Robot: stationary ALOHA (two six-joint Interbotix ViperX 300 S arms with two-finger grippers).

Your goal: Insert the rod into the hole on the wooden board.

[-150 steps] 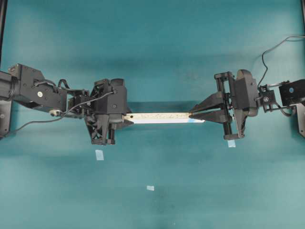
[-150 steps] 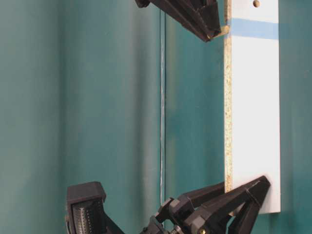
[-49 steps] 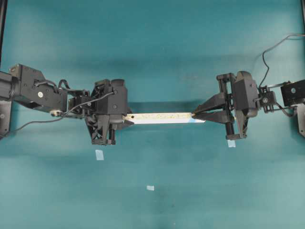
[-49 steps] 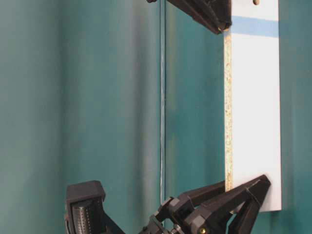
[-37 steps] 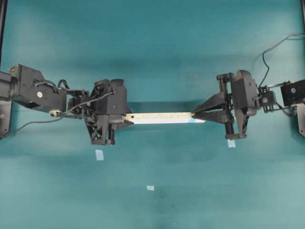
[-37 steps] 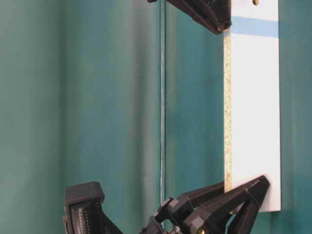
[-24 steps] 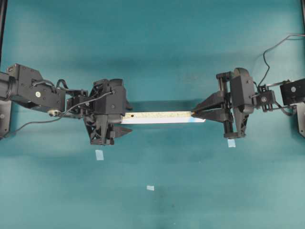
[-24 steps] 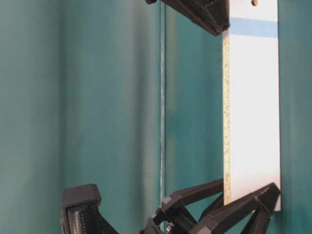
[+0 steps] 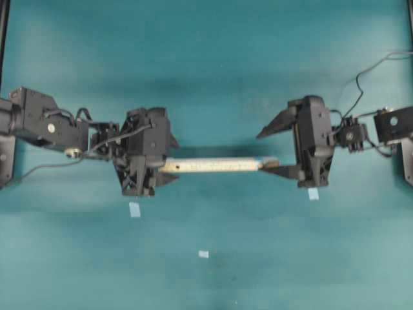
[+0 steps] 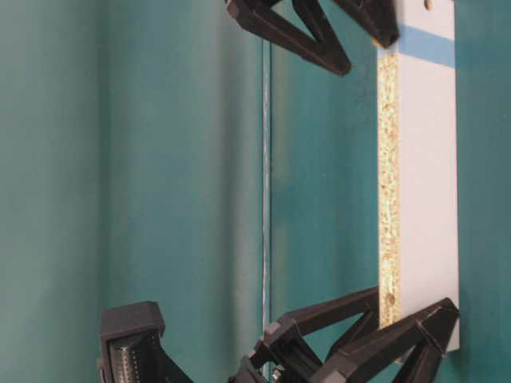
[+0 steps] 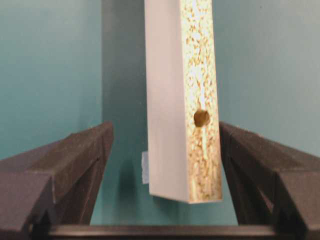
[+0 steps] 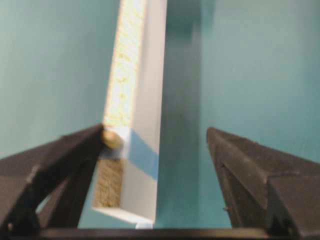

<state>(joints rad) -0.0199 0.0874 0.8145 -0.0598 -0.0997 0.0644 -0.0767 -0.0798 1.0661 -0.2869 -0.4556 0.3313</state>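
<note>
The wooden board (image 9: 219, 166) stretches between my two grippers, rolled so that its speckled face (image 10: 389, 183) shows. My left gripper (image 9: 173, 161) is open round the unmarked end (image 11: 182, 100). There a bare hole (image 11: 202, 118) shows, and the board sits close to the right-hand finger (image 11: 250, 160). My right gripper (image 9: 271, 150) stands open round the end with the blue mark (image 12: 142, 150). The rod (image 12: 112, 138) sticks out of the speckled face beside that mark, filling the hole there, and its cream tip touches the left-hand finger (image 12: 65, 160). The other finger (image 12: 240, 160) stands well apart.
Small pale-blue tape squares lie on the teal table: one (image 9: 134, 209) below the left gripper, one (image 9: 313, 193) below the right gripper, and one (image 9: 203, 254) nearer the front. Cables (image 9: 368, 71) trail from the right arm.
Both grippers have opened, the left first and then the right. The board has sunk a little and rolled, showing more of its speckled face. The rod has stayed in the board.
</note>
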